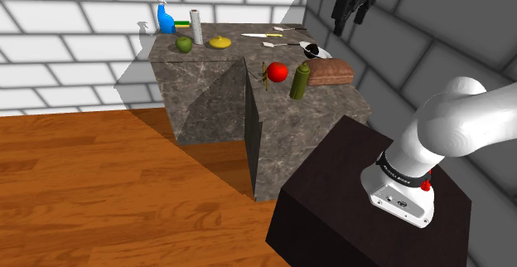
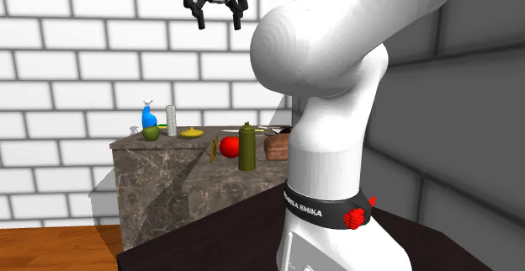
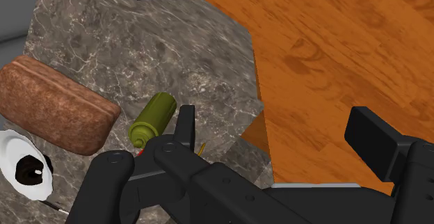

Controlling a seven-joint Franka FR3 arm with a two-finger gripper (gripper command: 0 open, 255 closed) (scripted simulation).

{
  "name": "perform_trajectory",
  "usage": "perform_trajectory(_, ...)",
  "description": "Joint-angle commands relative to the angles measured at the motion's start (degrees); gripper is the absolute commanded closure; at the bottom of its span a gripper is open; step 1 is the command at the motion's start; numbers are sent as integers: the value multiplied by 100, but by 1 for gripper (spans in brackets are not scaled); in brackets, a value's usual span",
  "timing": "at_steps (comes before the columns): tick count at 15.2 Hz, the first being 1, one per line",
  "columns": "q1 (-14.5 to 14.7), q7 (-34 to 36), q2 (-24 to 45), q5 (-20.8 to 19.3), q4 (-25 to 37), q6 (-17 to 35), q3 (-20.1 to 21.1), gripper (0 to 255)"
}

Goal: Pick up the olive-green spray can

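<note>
Spray can (image 1: 300,81) upright nr loaf (image 1: 330,73).

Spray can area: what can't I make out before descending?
Wrist view: one end of the olive-green spray can and most of the red ball sit behind the gripper.
Second exterior view: the arm covers part of the brown loaf.
Shoulder view: yellowish thing beside the ball, too small to identify.
</note>
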Motion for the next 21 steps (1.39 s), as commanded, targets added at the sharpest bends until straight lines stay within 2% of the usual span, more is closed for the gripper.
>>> perform_trajectory(1,0,0,0,0,0,0,0,0)
perform_trajectory(11,-286,-702,1454,-736,-278,1548,-575,0)
perform_trajectory(21,-577,-1226,3424,-1328,209,2919,-1041,0)
